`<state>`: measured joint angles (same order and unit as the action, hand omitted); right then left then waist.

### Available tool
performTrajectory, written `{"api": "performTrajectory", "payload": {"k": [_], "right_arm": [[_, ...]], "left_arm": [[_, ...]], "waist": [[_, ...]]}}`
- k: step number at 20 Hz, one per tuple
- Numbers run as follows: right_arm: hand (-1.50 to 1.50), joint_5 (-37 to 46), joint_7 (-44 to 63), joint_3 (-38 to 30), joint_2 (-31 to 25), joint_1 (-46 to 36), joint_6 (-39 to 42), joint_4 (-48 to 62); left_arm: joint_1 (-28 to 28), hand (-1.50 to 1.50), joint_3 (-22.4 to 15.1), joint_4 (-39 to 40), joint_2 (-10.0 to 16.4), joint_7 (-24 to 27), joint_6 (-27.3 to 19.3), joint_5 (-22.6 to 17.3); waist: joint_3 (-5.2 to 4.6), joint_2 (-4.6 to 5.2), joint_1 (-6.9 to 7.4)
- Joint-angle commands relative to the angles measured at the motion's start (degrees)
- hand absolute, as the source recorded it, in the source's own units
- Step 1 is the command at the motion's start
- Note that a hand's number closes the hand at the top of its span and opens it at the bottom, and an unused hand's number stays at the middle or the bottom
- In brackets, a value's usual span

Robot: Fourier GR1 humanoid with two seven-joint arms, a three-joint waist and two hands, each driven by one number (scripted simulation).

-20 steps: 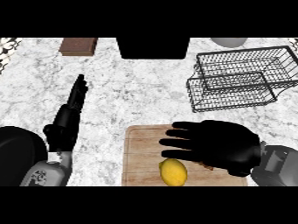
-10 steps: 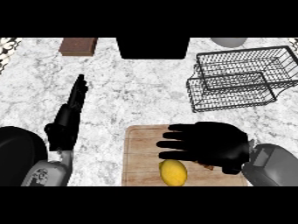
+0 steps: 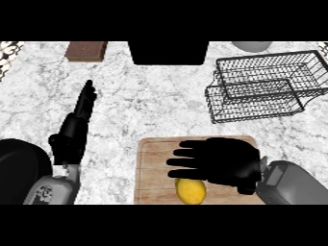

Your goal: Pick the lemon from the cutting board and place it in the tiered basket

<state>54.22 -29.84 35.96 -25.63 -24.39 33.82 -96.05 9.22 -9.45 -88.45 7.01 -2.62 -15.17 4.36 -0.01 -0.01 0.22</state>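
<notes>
Shifted leftward, open empty right hand (image 3: 220, 161) hovers over lemon (image 3: 190, 191) on cutting board (image 3: 152, 166).

Bright, flat light from overhead

The marble counter (image 3: 159, 96) is lit evenly edge to edge, almost washed-out white. The left hand (image 3: 74, 137) and right hand (image 3: 220, 161) come out as near-solid dark shapes with hardly any shading. The lemon (image 3: 190, 190) reads vivid yellow, and the grey right forearm (image 3: 294, 185) grades from pale to darker across its curve.
</notes>
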Motion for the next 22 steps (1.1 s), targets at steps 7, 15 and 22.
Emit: {"api": "performTrajectory", "payload": {"k": [7,15,22], "right_arm": [[-1.50,5.1,-2.5,2.7,1.7,5.2,0.9,-1.0],[-1.50,8.9,-1.6,3.9,7.6,4.0,0.2,5.4],[-1.50,9.9,-3.3,3.1,9.7,4.3,-0.8,9.1]], "left_arm": [[-0.3,0.00,1.4,-0.5,-0.7,-1.1,1.2,1.8],[-2.9,0.00,1.0,-3.2,-2.4,-0.8,1.3,3.0],[-2.7,0.00,3.5,-1.9,-1.6,0.6,3.9,1.8]], "waist": [[0.01,-0.02,-0.29],[0.01,0.01,-0.03],[0.01,0.02,-0.04]]}}
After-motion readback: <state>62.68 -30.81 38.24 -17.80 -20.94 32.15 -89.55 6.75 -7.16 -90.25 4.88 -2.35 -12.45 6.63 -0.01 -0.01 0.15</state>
